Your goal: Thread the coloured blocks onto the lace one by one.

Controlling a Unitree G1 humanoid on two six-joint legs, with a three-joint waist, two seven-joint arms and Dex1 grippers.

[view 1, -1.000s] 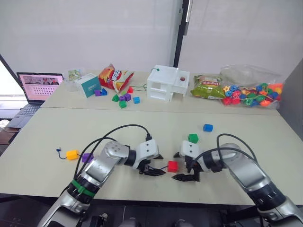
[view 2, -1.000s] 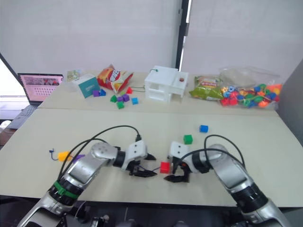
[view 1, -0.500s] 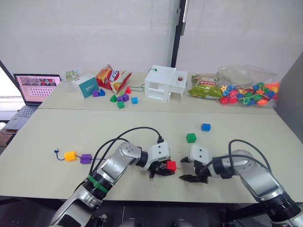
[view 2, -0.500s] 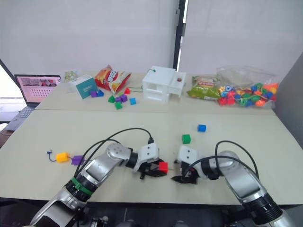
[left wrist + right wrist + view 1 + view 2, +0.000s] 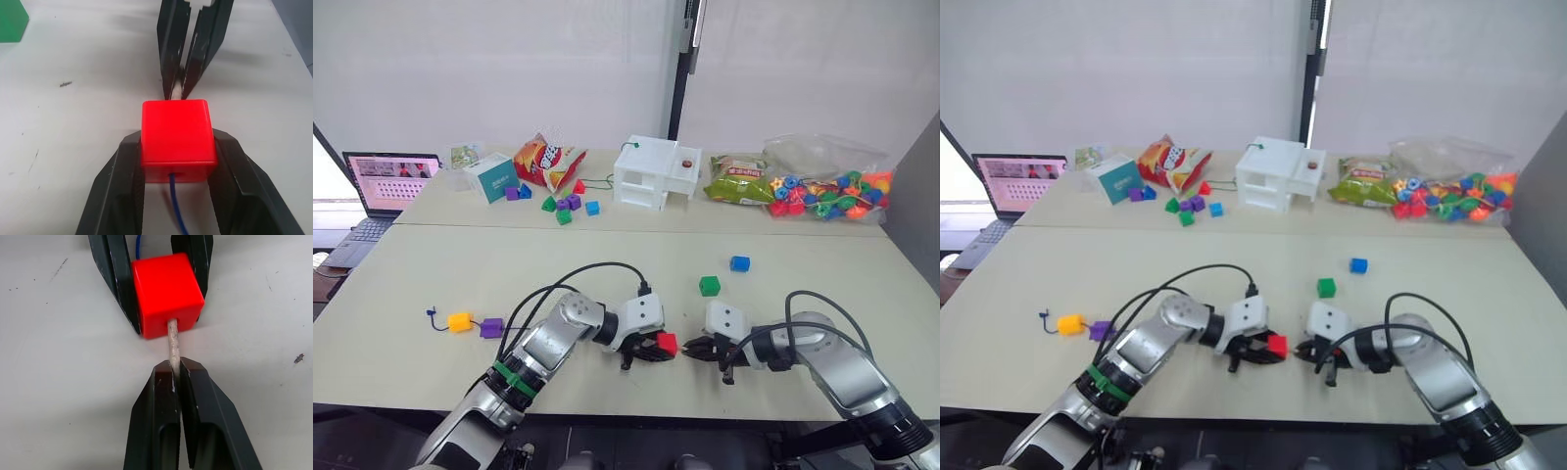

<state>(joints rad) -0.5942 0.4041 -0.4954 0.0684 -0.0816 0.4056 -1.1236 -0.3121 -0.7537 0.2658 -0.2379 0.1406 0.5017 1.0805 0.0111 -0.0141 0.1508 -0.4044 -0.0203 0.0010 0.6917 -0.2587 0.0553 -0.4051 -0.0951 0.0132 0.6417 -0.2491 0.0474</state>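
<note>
The red block (image 5: 178, 132) is held just above the near table, my left gripper (image 5: 651, 351) shut on its two sides. The lace's dark-blue cord (image 5: 177, 210) enters the block's back hole, and its pale stiff tip (image 5: 172, 345) pokes out the front. My right gripper (image 5: 176, 369) is shut on that tip, facing the left gripper. A yellow-orange block (image 5: 460, 321) and a purple block (image 5: 490, 328) sit on the lace at the left, near its knotted end (image 5: 433, 313). The green block (image 5: 709, 285) and blue block (image 5: 740, 263) lie loose behind the right gripper.
A laptop stands beyond the table's left edge; on the far table stand a teal box (image 5: 491, 176), a crisp bag (image 5: 546, 160), several small blocks (image 5: 566, 206), a white box (image 5: 658, 172), a green snack bag (image 5: 739, 181) and a bag of beads (image 5: 827, 186).
My left gripper has moved right and closed on the red block, which lay loose a second ago. My right gripper has closed from open onto the lace tip.
</note>
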